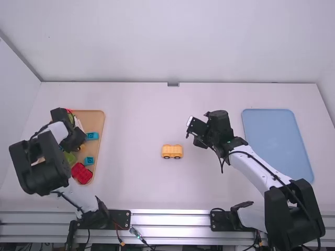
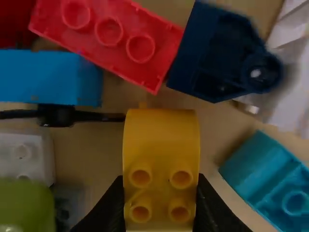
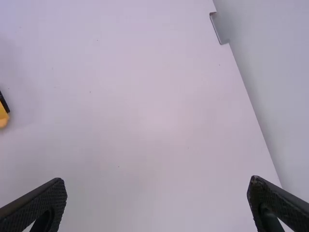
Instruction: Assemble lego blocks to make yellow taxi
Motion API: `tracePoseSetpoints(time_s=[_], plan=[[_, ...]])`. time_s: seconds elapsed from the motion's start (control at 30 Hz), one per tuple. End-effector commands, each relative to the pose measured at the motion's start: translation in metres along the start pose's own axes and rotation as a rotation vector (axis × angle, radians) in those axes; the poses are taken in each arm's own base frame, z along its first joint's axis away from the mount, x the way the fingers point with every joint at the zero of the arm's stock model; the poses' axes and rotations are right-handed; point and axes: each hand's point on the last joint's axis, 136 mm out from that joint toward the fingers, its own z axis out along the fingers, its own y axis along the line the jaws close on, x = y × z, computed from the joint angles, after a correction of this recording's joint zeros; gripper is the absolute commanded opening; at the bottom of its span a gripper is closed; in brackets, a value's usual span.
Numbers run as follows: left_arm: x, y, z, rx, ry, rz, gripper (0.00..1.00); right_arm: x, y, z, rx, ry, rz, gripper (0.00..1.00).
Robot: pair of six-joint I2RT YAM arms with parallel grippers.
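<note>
- We see the wooden tray (image 1: 99, 120) by the left edge of the counter (image 1: 136, 188) and the blue mat (image 1: 277, 141) by its right edge, a broad stretch of counter between.
- In that stretch we find the wheeled yellow base (image 1: 172, 151); the right claw (image 1: 193, 130) is near it, spread wide.
- The left claw (image 1: 74, 140), over the tray, pinches the curved yellow block (image 2: 161, 145).
- Its arm hides part of the tray from us; the right wrist view's edge cuts off the base.
- We count one base, two wheels showing, four studs on the pinched block and two teal blocks (image 1: 89, 160) in the tray.
</note>
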Motion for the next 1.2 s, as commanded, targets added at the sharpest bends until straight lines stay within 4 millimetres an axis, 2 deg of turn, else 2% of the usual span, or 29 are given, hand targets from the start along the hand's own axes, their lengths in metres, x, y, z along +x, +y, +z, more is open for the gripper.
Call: tracePoseSetpoints(time_s=[0.0, 0.07, 0.13, 0.2, 0.23, 0.37, 0.4, 0.5, 0.6, 0.63, 0.77, 1.03, 1.17], plan=[[-0.015, -0.013, -0.034, 0.048, -0.086, 0.019, 0.02, 0.000, -0.002, -0.003, 0.010, 0.000, 0.002, 0.99], [-0.015, -0.022, -0.049, 0.071, -0.122, 0.083, 0.02, 0.000, -0.001, -0.003, 0.009, 0.000, 0.002, 0.99], [-0.010, -0.040, -0.068, 0.106, -0.174, 0.203, 0.02, 0.001, -0.001, -0.003, 0.009, 0.001, 0.002, 0.99], [-0.007, -0.052, -0.076, 0.127, -0.201, 0.277, 0.02, 0.000, -0.001, -0.003, 0.006, -0.001, 0.002, 0.99], [0.002, -0.069, -0.086, 0.152, -0.227, 0.384, 0.02, 0.000, -0.001, -0.003, 0.006, -0.001, 0.002, 0.99], [0.039, -0.111, -0.100, 0.264, -0.215, 0.672, 0.02, 0.000, -0.001, -0.003, 0.005, -0.001, 0.003, 0.99], [0.061, -0.131, -0.106, 0.350, -0.185, 0.828, 0.02, 0.001, 0.000, -0.003, 0.004, 0.001, 0.004, 0.99], [0.100, -0.154, -0.113, 0.469, -0.146, 1.079, 0.02, 0.002, 0.001, -0.003, 0.000, 0.004, 0.008, 0.99], [0.127, -0.165, -0.114, 0.529, -0.132, 1.299, 0.02, 0.004, 0.004, -0.003, -0.015, 0.015, 0.001, 0.99], [0.146, -0.168, -0.115, 0.581, -0.123, 1.445, 0.02, 0.006, 0.006, -0.003, -0.022, 0.020, -0.003, 0.99], [0.193, -0.168, -0.118, 0.746, -0.115, 1.842, 0.02, 0.007, 0.008, -0.003, -0.031, 0.026, -0.002, 0.99], [0.229, -0.184, -0.104, 0.825, -0.119, 2.050, 0.02, 0.007, 0.008, -0.003, -0.030, 0.024, -0.003, 0.99], [0.244, -0.185, -0.083, 0.748, -0.047, 2.126, 0.02, 0.006, 0.009, -0.003, -0.033, 0.023, -0.002, 0.99]])
